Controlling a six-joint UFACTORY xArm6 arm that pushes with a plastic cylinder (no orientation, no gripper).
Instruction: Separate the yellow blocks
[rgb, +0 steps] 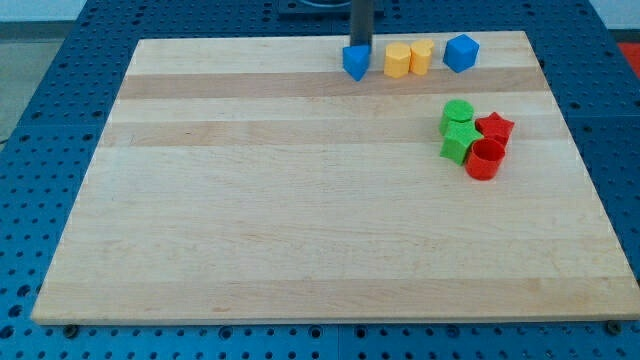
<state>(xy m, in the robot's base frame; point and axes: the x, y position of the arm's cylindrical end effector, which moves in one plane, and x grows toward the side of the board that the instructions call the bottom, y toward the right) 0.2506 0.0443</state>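
On a pale wooden board (300, 220), blue pegboard table (60, 100) around, two touching yellow blocks (408, 59)

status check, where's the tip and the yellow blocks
My tip at top edge, right behind blue block. Yellow blocks touching, just right of it. Nothing between blue block and yellows.

Rod (361, 22) is cut off by the view's top edge; its upper length is not seen. My tip (360, 46) sits at 12 o'clock of the blue block (355, 62), contact cannot be told. Red cylinder (486, 160) partly hides the red star (494, 127); yellow blocks (409, 59) shapes are a hexagon and a heart.
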